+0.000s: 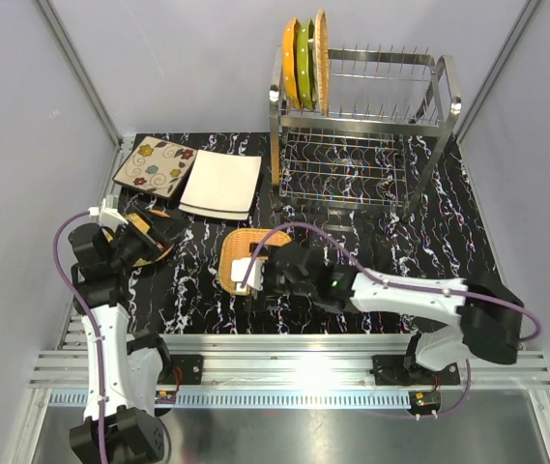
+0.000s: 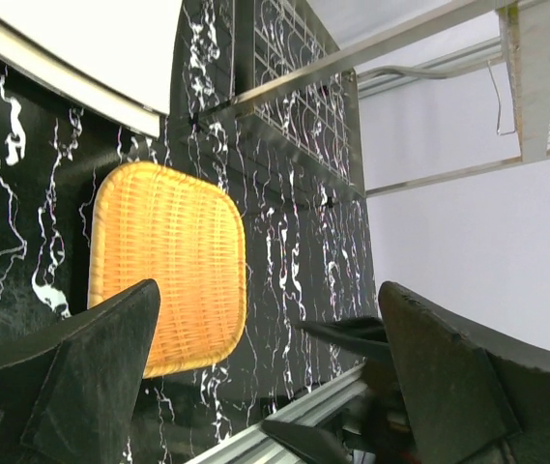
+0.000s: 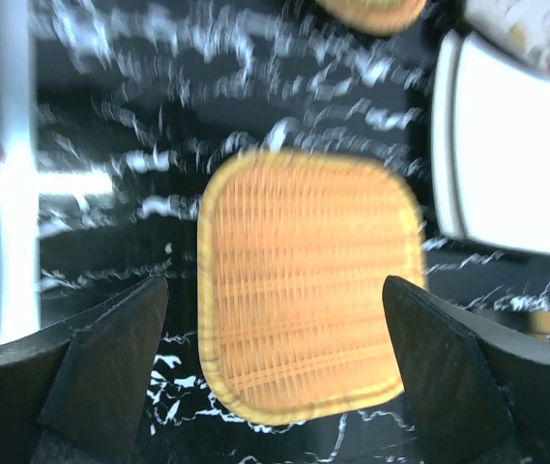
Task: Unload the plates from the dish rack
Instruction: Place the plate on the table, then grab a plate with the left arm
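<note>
The steel wire dish rack [image 1: 366,130] stands at the back right, its frame also in the left wrist view [image 2: 371,48]. An orange plate [image 1: 291,60], a green plate [image 1: 304,63] and a round wicker plate [image 1: 322,58] stand upright in its top tier. A rounded-square wicker plate [image 1: 239,250] [image 2: 168,261] [image 3: 308,280] lies flat on the table. My right gripper [image 1: 253,273] [image 3: 275,358] hovers open just above it, gripping nothing. My left gripper [image 1: 146,237] [image 2: 270,372] is open at the left, over another wicker plate [image 1: 163,237] [image 3: 371,10].
A square floral plate [image 1: 155,166] and a square white plate [image 1: 220,183] [image 3: 516,155] [image 2: 81,48] lie flat at the back left. The table top is black marble-patterned [image 1: 390,242]. An aluminium rail [image 1: 294,350] runs along the near edge. Grey walls enclose the sides.
</note>
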`<state>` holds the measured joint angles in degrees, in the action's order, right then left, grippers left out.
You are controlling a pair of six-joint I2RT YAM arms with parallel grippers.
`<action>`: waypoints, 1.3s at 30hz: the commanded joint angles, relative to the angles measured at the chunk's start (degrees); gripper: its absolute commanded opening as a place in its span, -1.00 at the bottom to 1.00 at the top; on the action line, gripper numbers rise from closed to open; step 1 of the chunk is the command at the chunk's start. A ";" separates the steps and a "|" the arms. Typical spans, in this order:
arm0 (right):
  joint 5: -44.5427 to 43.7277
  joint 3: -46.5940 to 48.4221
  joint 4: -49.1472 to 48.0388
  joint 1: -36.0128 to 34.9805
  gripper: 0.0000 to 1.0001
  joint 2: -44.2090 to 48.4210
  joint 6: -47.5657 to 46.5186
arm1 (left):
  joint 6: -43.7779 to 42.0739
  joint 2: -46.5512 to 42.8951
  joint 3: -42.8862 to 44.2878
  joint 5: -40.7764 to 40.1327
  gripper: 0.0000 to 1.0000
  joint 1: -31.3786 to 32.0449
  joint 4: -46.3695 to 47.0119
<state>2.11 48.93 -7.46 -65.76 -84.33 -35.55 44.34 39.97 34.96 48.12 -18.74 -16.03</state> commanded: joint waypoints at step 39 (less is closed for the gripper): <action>37.18 3.10 31.99 58.64 0.99 25.54 25.97 | -17.71 67.00 103.03 -58.58 0.20 59.26 -10.96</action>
<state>38.70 50.87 27.22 -7.44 -60.12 -9.08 27.27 108.01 136.14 -9.47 39.92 -35.27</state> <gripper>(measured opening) 0.994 0.607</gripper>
